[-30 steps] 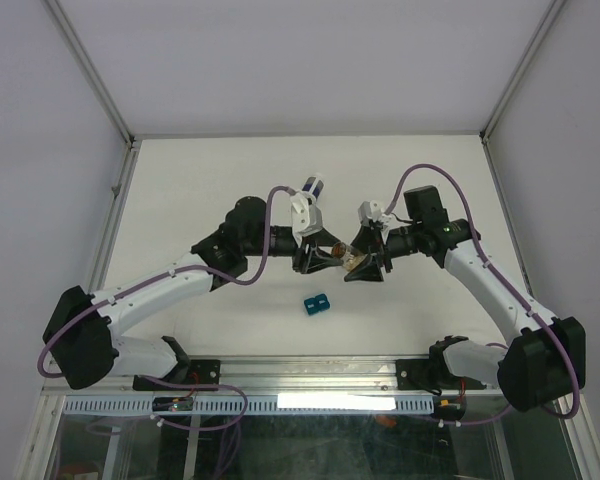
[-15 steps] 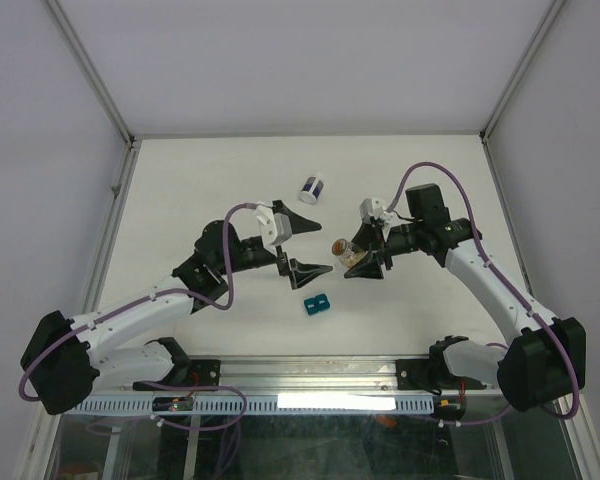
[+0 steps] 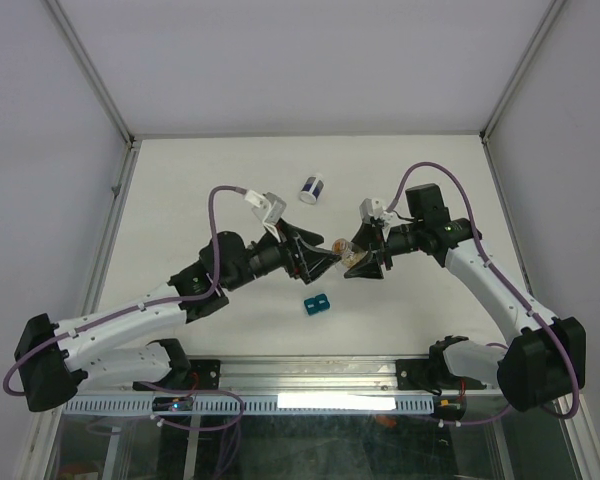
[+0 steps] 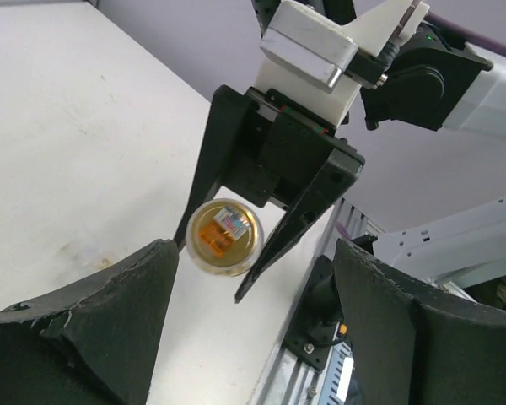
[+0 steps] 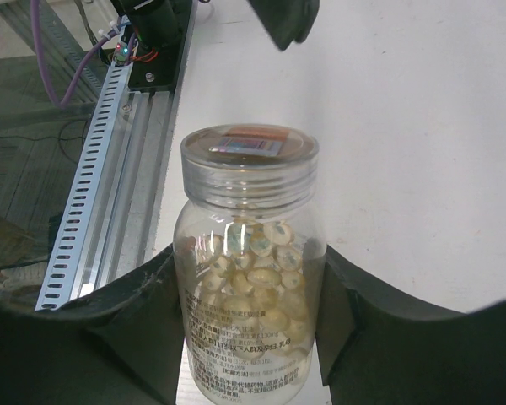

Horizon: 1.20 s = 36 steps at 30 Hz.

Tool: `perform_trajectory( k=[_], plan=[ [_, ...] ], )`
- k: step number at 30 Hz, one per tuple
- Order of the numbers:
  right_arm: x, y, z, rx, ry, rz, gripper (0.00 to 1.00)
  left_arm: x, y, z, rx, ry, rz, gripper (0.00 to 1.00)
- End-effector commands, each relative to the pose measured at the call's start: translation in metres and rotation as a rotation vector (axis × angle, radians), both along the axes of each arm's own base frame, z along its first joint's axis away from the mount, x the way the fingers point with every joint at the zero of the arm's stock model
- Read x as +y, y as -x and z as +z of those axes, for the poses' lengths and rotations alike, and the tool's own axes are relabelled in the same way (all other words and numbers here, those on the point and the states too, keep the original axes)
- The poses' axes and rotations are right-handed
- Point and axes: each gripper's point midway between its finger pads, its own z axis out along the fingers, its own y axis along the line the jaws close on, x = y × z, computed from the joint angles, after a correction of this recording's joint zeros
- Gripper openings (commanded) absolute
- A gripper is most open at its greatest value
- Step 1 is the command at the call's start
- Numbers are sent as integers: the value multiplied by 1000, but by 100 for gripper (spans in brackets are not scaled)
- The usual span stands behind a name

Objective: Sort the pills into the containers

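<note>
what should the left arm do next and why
Probably ease the open left gripper forward around the top of the bottle, then close. The right gripper holds the bottle out top first, and the left fingers sit short of it.

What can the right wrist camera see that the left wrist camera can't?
Only the right wrist camera shows the bottle from its side. There you can see the pale pills heaped inside, some print on the plastic, and a slotted metal rail. Only the left wrist camera shows the right gripper from the front. Its two black fingers pinch the bottle, which looks like a small circle seen end-on. Both show the same clear bottle and the white table.
</note>
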Motion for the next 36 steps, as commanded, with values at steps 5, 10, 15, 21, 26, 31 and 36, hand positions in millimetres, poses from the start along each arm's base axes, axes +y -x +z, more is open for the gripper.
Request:
perform_trajectory(
  k=[5,10,15,21,26,31,36],
  plan=[
    [4,-8,22,-75,-44,14,0,-19,-21,5,82,-130,155,76],
    [4,-9,21,-76,-44,14,0,-29,-24,2,81,-167,141,69],
    [4,-9,22,-77,-44,14,0,-40,-19,0,81,-180,89,63],
    [4,-9,21,-76,-43,15,0,-46,-14,-3,86,-186,46,56],
    [4,-9,22,-75,-43,13,0,-49,-9,-6,94,-193,12,48],
    [4,-9,22,-75,-44,14,0,-51,-5,-6,93,-196,-14,36],
    [4,-9,22,-76,-44,14,0,-55,6,-11,64,-215,-86,27]
  ],
)
